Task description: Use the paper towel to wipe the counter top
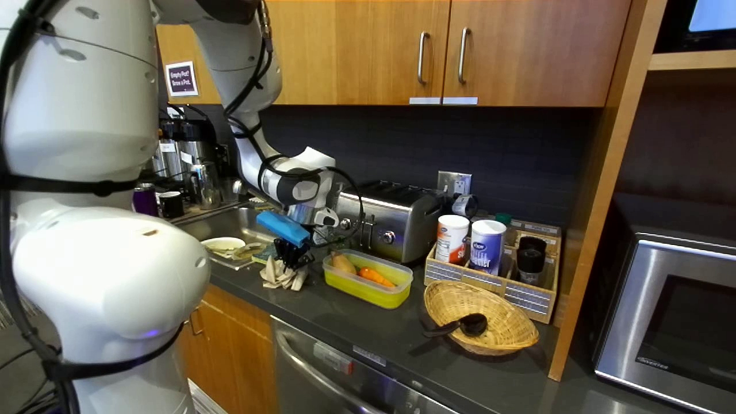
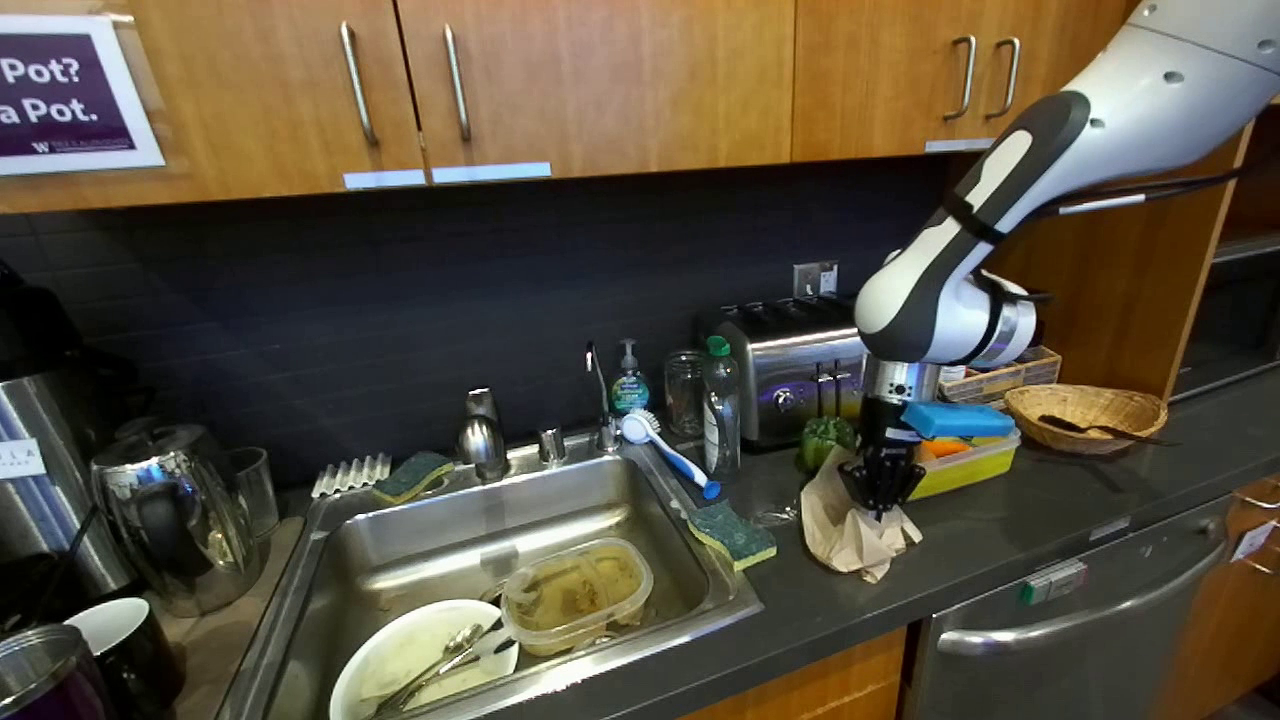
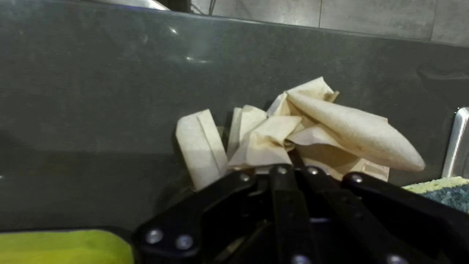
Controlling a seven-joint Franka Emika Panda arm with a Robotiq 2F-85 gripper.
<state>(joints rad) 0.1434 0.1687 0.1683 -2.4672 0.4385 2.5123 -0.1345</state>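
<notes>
The paper towel point(image 1: 277, 277) is a crumpled tan sheet on the dark grey counter top point(image 1: 374, 330). In an exterior view the towel point(image 2: 850, 540) lies between the sink and the yellow tray, near the counter top's point(image 2: 1000, 540) front part. My gripper point(image 2: 882, 505) points down into the towel with its fingers close together. In the wrist view the gripper point(image 3: 297, 165) is shut on the gathered middle of the towel point(image 3: 348, 128). Folds spread out on both sides over the counter top point(image 3: 110, 91). The fingertips themselves are hidden in the paper.
A yellow tray point(image 1: 362, 292) with vegetables stands beside the gripper. A sponge point(image 2: 733, 533) lies at the rim of the sink point(image 2: 680, 615) on the towel's other side. A toaster point(image 1: 397, 221) and green pepper point(image 2: 826, 440) are behind. A woven basket point(image 1: 500, 313) stands farther along.
</notes>
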